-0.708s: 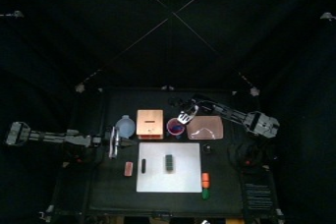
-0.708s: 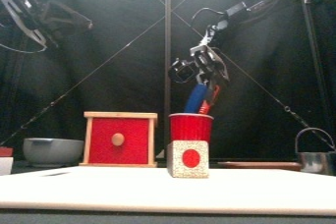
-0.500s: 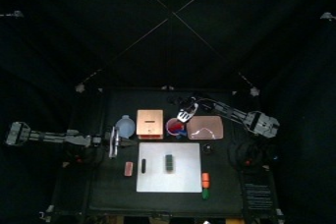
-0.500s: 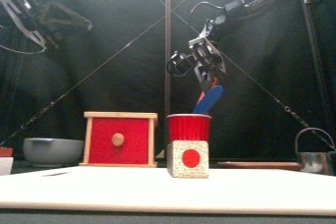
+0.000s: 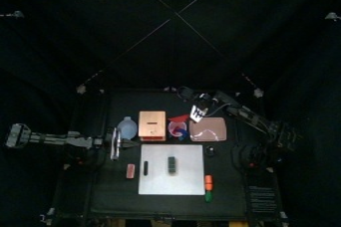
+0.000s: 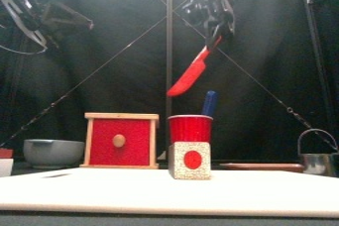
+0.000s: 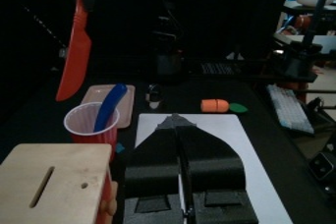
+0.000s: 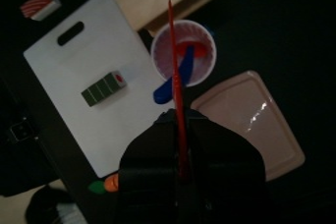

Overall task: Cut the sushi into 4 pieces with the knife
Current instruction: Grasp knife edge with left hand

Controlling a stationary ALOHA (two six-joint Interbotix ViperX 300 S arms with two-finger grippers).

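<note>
Right gripper (image 6: 212,14) jaws pinching flat red plastic toy knife (image 6: 189,74) high above ribbed red cup (image 6: 192,129), blue toy knife (image 6: 208,103) standing inside, left gripper (image 7: 180,122) jaws pressed together

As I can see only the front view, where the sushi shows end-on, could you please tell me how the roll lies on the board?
Observer: The sushi roll lies near the middle of the white cutting board, its length running front to back.
Operator: Thank you. Is the right gripper over it?
Observer: No. The right gripper holds the red knife farther back, roughly above the red cup, behind the board.
Operator: And where is the left arm?
Observer: The left gripper rests at the table's left, clear of the board.
</note>
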